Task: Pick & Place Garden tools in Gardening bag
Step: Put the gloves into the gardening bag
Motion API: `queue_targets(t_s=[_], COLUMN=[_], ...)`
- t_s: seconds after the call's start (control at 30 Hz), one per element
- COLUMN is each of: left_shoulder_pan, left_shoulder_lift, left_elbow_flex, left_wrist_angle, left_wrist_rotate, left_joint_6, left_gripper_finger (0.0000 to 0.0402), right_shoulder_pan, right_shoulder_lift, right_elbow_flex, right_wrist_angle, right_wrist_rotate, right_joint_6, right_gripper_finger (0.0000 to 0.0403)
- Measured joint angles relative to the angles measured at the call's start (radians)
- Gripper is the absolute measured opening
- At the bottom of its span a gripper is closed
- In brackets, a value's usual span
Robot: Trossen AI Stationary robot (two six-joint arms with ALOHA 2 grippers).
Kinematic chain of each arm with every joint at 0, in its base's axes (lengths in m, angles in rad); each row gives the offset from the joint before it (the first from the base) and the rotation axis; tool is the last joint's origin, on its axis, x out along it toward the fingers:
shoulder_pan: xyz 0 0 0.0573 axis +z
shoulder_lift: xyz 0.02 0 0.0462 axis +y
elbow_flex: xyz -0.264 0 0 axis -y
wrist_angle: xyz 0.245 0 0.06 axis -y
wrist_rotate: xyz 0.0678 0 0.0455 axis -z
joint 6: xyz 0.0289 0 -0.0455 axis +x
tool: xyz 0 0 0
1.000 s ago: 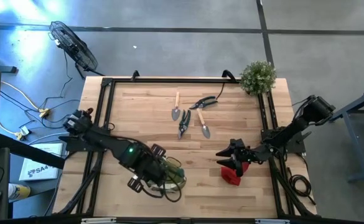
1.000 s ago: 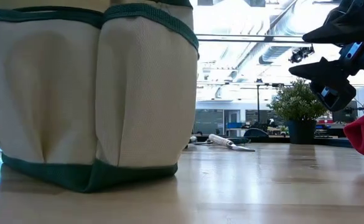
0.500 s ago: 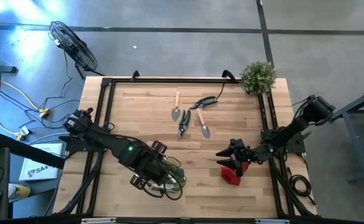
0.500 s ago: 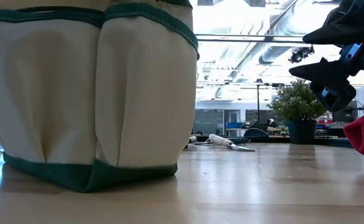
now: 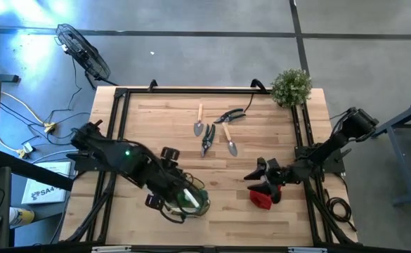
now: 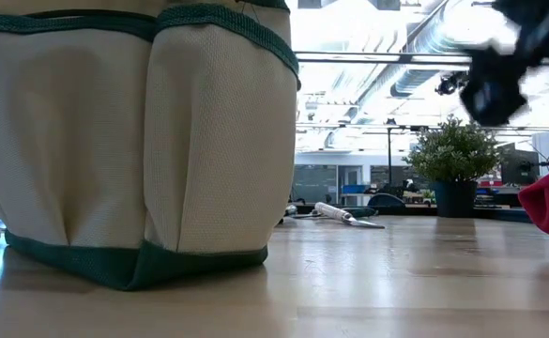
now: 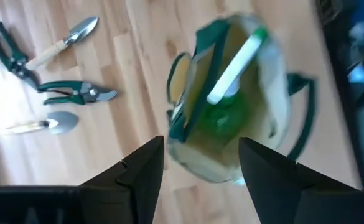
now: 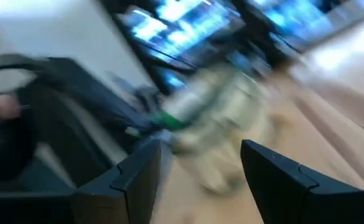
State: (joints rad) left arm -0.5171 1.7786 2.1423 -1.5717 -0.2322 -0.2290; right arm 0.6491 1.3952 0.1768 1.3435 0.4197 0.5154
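Wooden slatted table (image 5: pixel 212 158) is seen framed by black rails, with a bushy green plant (image 5: pixel 291 86) at its far right corner. The gardening bag (image 5: pixel 191 200) stands directly below the left claw (image 7: pixel 200 163), whose fingers are spread apart and empty. Inside the bag a green-and-white spray bottle (image 7: pixel 231 71) is seen lying tilted; nothing else can be made out in it. The right claw (image 5: pixel 256 174) is held with its fingers apart just above a red cone-shaped piece (image 5: pixel 262 198), not touching it. Beyond both claws, toward the table's far edge, two trowels (image 5: pixel 199 126) (image 5: pixel 230 143) and two pruners (image 5: pixel 208 138) (image 5: pixel 229 115) lie loose on the wood, well apart from the bag.
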Motion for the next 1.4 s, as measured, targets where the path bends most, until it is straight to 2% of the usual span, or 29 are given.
queue_targets(t_s=[0.13,0.23,0.3,0.4,0.5,0.57,0.67,0.77,0.9,1.03,1.23,1.4], left_shoulder_pan=[-0.009,-0.022,-0.028,-0.077,-0.133,-0.177,-0.251,-0.335,-0.438,-0.519,-0.566,-0.563], left_shoulder_lift=[-0.011,-0.018,-0.021,-0.022,-0.022,-0.022,-0.022,-0.021,-0.02,-0.02,-0.02,-0.019], left_elbow_flex=[0.051,0.057,0.057,0.057,0.056,0.056,0.056,0.055,0.019,-0.048,-0.182,-0.303], left_wrist_angle=[0.0,0.0,0.0,0.0,0.0,0.0,0.001,0.001,0.001,0.0,0.005,0.053], left_wrist_rotate=[0.085,0.243,0.356,0.377,0.343,0.299,0.206,0.081,-0.105,-0.267,-0.414,-0.419], left_joint_6=[-0.087,-0.226,-0.293,-0.355,-0.389,-0.435,-0.511,-0.577,-0.671,-0.773,-0.932,-1.002], left_gripper_finger=[0.0198,0.0198,0.0198,0.0198,0.0198,0.0198,0.0198,0.0198,0.0198,0.0198,0.0198,0.0198], right_shoulder_pan=[0.045,0.093,0.124,0.164,0.196,0.209,0.223,0.225,0.223,0.213,0.193,0.163], right_shoulder_lift=[-0.003,-0.016,-0.033,-0.059,-0.072,-0.072,-0.072,-0.073,-0.057,-0.025,-0.003,-0.003], right_elbow_flex=[0.086,0.186,0.264,0.392,0.542,0.636,0.755,0.813,0.813,0.813,0.813,0.813], right_wrist_angle=[0.152,0.125,0.017,-0.297,-0.729,-1.004,-1.352,-1.582,-1.801,-1.934,-1.952,-1.989], right_wrist_rotate=[-0.095,-0.133,-0.115,0.033,0.25,0.324,0.308,0.252,0.165,0.067,0.005,-0.045], right_joint_6=[-0.286,-0.462,-0.543,-0.565,-0.422,-0.235,0.084,0.35,0.637,0.798,0.8,0.801], right_gripper_finger=[0.0213,0.0213,0.0213,0.0213,0.0211,0.0209,0.0205,0.0201,0.0185,0.0164,0.014,0.0137])
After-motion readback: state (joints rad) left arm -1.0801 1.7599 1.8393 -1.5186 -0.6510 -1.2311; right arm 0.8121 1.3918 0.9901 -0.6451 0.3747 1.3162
